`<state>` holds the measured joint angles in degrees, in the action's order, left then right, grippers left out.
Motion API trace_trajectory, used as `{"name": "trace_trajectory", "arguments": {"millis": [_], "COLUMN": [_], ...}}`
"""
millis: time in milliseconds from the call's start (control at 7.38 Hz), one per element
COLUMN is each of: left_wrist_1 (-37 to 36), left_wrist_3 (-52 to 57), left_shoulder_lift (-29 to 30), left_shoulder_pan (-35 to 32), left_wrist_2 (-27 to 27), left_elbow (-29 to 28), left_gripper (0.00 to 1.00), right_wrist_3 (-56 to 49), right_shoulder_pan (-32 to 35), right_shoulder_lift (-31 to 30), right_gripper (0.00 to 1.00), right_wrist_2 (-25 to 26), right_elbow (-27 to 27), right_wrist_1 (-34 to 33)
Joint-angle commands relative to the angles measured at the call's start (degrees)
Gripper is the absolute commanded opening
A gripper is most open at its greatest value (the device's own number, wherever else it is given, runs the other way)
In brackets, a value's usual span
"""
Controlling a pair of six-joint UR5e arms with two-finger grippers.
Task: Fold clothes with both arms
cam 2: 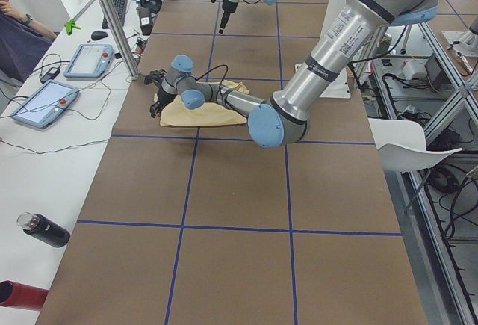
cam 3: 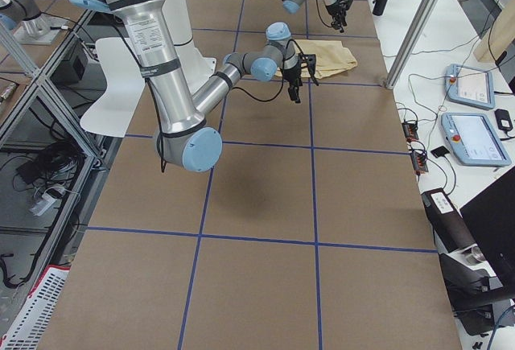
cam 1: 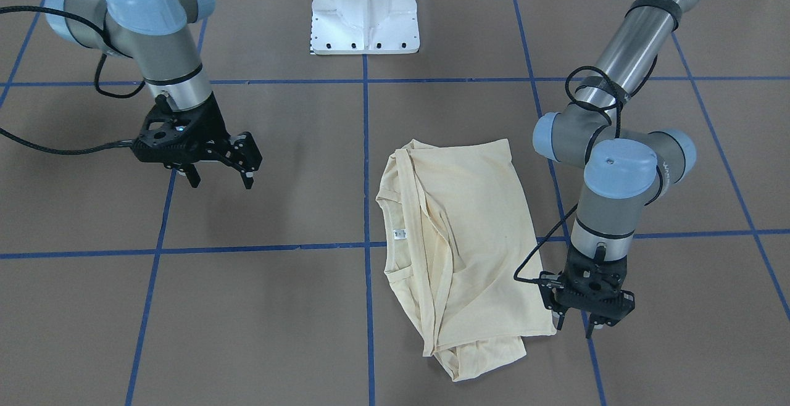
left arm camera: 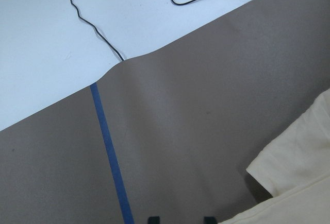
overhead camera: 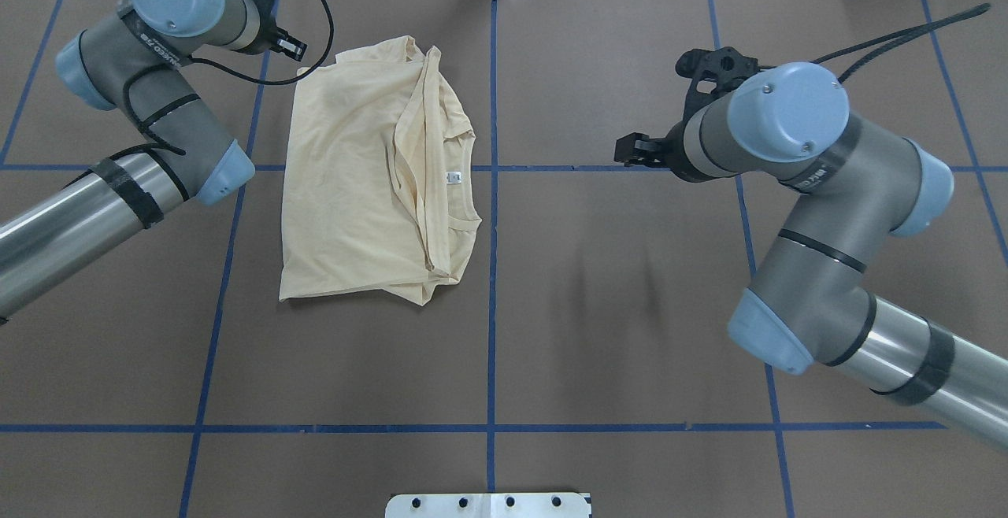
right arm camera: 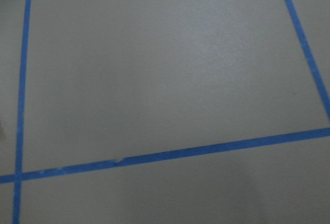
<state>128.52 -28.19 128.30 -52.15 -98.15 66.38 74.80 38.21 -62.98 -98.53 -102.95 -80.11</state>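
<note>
The pale cream-yellow shirt (cam 1: pixel 457 252) lies folded on the brown table, left of centre in the overhead view (overhead camera: pixel 362 179), with its white neck tag (cam 1: pixel 400 234) facing up. My left gripper (cam 1: pixel 575 329) hangs low beside the shirt's far corner, open and holding nothing. In the left wrist view its fingertips (left arm camera: pixel 153 219) straddle bare table, and the shirt's corner (left arm camera: pixel 299 183) lies just to their right. My right gripper (cam 1: pixel 222 178) hovers open over bare table, well away from the shirt. The right wrist view shows only table and tape lines.
Blue tape lines (cam 1: pixel 367 147) grid the table. The white pedestal base (cam 1: pixel 364 17) stands at the robot's edge. A white bench (left arm camera: pixel 77 38) with a black cable borders the far edge; it holds tablets (cam 2: pixel 45 104) and bottles (cam 2: pixel 45 229), and a person (cam 2: pixel 19 33) sits beside it.
</note>
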Motion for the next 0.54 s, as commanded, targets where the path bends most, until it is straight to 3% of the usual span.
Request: {"name": "trace_trajectory", "arguments": {"millis": [0,135,406], "left_wrist_1": [0.59,0.59,0.77], "left_wrist_3": [-0.19,-0.55,-1.25], "left_shoulder_lift": [-4.79,-5.16,-5.16], "left_shoulder_pan": [-0.06,0.03,0.12], "left_wrist_2": [-3.45,-3.45,-3.54], "left_elbow": [6.72,7.1,7.36], "left_gripper": [1.0,1.0,1.0], "right_wrist_3": [14.25,22.06,25.65], "right_shoulder_pan": [-5.22,-7.42,-11.47], "right_shoulder_lift": [11.95,16.01,20.86], "right_gripper": [0.99,0.96,0.88], "right_wrist_2": [6.73,9.64,14.05], "right_elbow": [11.58,16.51,23.12], "right_wrist_1": [-0.22,-0.39,-0.22]}}
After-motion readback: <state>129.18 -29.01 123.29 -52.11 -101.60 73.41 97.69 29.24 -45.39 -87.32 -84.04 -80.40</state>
